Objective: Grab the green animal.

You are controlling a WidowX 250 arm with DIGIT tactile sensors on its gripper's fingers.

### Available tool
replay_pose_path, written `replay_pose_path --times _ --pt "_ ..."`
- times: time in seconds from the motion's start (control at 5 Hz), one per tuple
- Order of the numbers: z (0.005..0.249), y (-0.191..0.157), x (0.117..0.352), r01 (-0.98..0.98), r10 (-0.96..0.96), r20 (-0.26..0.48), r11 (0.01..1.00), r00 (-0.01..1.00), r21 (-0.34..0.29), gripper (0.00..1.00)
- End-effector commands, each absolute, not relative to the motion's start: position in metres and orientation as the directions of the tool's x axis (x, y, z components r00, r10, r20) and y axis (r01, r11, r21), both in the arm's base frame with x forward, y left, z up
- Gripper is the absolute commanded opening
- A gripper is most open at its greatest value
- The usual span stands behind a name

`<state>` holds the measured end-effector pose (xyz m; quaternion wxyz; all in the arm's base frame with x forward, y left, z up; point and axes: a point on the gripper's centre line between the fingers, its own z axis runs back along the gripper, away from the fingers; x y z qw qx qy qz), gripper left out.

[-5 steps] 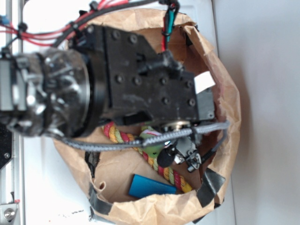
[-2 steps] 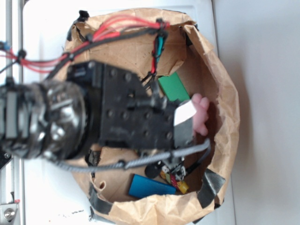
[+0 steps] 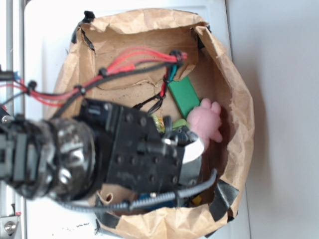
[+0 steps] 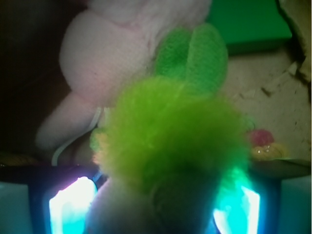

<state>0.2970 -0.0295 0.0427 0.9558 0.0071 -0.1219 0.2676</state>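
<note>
The green animal is seen between the two fingers of the gripper, which are spread to either side; contact cannot be confirmed. Approach appears complete; closing and lifting remain. The pink plush lies just beyond.

Black screwed arm trailing red cables.

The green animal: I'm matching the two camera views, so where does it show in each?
Exterior: only a lime sliver of the green animal shows, above the black gripper body and left of the pink plush.
Wrist: the green animal fills the centre, very close and blurred.
Shared landmark: the pink plush, touching it, with the green block beyond.
</note>
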Motion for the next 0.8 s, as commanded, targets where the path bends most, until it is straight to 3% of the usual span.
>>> replay_pose_path --times 0.0,0.6 --pt "0.048 -0.033 0.288 -0.487 0.488 0.244 0.871 0.838 -0.07 0.0" --pt "0.08 -0.017 0.287 -0.479 0.501 0.245 0.866 0.83 -0.145 0.0"
